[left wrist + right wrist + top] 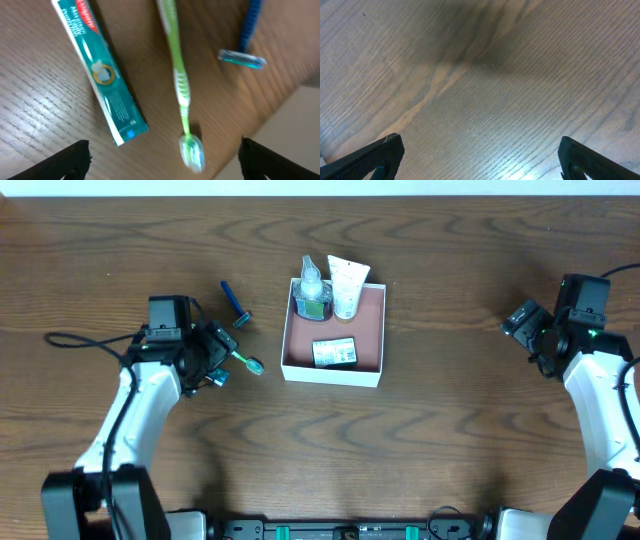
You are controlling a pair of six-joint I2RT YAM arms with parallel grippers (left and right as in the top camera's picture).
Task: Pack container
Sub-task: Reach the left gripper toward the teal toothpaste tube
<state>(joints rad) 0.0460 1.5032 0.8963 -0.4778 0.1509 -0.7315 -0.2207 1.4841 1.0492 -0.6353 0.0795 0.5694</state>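
container (369, 330) floor shows only overhead; left wrist and overhead both reveal toothpaste tube (102, 70) (left claw (165, 157), right claw (480, 155) spread apart, empty).

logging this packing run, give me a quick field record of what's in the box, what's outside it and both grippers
container: white box, reddish floor, on the table
inside: clear bottle, white tube, dark flat packet
outside: blue razor, green toothbrush, toothpaste tube
left gripper: open, above the toothbrush and toothpaste tube, holding nothing
right gripper: open, over bare wood, holding nothing
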